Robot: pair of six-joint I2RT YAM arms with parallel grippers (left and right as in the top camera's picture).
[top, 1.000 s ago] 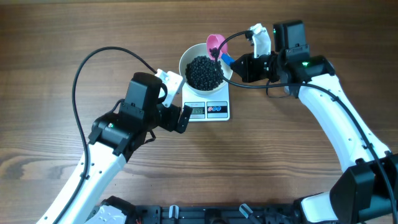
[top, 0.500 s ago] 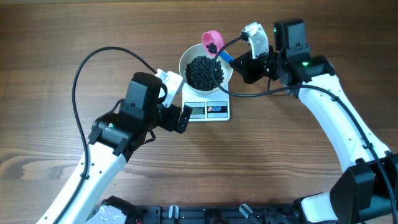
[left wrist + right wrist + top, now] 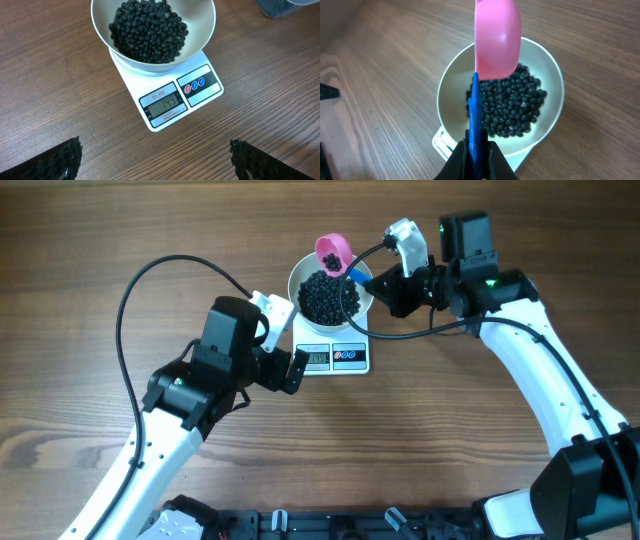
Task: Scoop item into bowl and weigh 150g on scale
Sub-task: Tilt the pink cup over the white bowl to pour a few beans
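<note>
The white bowl (image 3: 296, 280) stands on the small white scale (image 3: 340, 358) and holds a heap of black pellets (image 3: 328, 298), the item. In the left wrist view the bowl (image 3: 102, 35) and pellets (image 3: 147, 30) sit above the scale's display (image 3: 167, 104), which reads 149. My right gripper (image 3: 380, 284) is shut on the blue handle (image 3: 474, 115) of a pink scoop (image 3: 331, 250). The scoop hangs over the bowl's far rim, with a few dark pellets showing in it. My left gripper (image 3: 290, 342) stands open just left of the scale, nothing between its fingers (image 3: 65, 160).
A corner of a clear plastic tub (image 3: 287, 6) shows at the top right of the left wrist view. The left arm's black cable (image 3: 130, 290) loops over the wooden table. The right arm's cable (image 3: 430, 330) arcs over the bowl's right side.
The right gripper has swung the pink scoop leftward a little along the bowl's far rim. The left arm has not moved.
</note>
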